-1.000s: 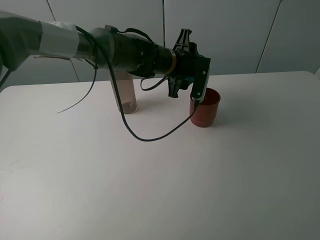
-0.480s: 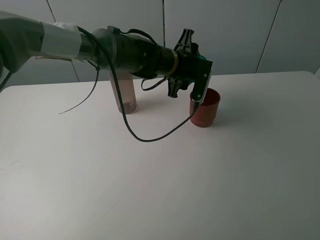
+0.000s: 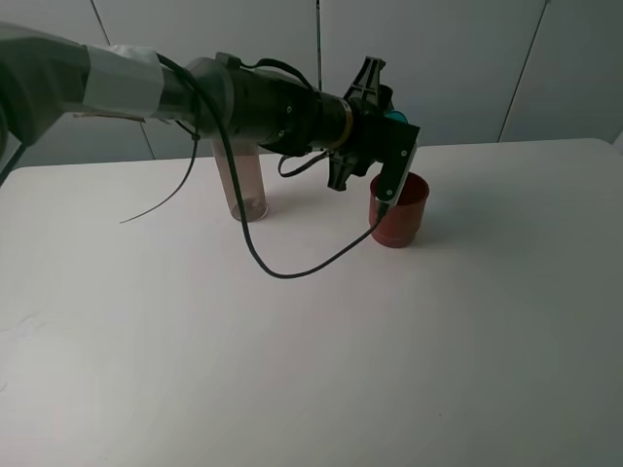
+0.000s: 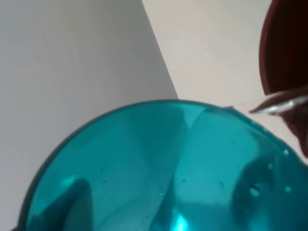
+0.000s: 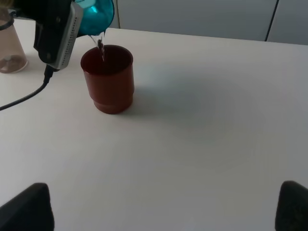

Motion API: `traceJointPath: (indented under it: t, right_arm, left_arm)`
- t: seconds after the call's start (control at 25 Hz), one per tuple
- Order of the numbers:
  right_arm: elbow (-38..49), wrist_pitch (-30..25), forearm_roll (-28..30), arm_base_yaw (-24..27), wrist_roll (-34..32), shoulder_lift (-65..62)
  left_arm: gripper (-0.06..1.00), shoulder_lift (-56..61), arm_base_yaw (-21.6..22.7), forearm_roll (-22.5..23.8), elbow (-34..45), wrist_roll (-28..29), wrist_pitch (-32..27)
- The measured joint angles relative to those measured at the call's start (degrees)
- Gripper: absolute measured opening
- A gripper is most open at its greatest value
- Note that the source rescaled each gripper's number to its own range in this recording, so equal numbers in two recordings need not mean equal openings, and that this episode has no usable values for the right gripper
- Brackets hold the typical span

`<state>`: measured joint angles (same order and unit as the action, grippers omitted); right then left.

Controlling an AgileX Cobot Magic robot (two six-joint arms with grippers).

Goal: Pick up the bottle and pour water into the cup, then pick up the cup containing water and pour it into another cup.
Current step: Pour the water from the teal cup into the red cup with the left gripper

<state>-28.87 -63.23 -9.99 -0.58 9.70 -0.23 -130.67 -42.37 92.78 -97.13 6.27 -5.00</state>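
Item 1, left pincer [image 3: 387, 146]: reaching across the middle of the desk [image 3: 292, 370], rolled on its side and pinching the teal tumbler [image 4: 159, 168]; the tumbler is tipping mouth-down over the red cup, and only a small patch of teal is showing behind the pincer in the high view

Item 2, teal tumbler: lying tilted in the left pincer, its rim hanging just above the red cup's rim; a thin stream of water [image 5: 101, 48] is falling from its lip into the red cup

Item 3, dark-red cup [image 3: 398, 210]: standing upright on the desk directly beneath the left pincer, ridged base down, receiving the stream; well apart from the right pincer

Item 4, clear bottle [image 3: 243, 185]: standing upright on the desk behind the left arm [image 3: 175, 88], well back from the left pincer toward that arm's base, partly hidden by the arm

Item 5, black cable [image 3: 292, 270]: hanging from the left arm and looping low over the desk below the pincer

Item 6, right pincer [image 5: 163, 211]: hanging above bare desk, jaws spread wide, nothing between its fingertips [image 5: 29, 207]
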Motion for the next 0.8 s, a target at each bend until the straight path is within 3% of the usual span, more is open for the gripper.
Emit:
traceJointPath:
  t: [0.8]
  right_arm:
    - [0.00,0.00,0.00,0.00,0.00,0.00]
  left_arm:
    - [0.14,0.00,-1.22,0.00,0.00,-10.38,-2.75]
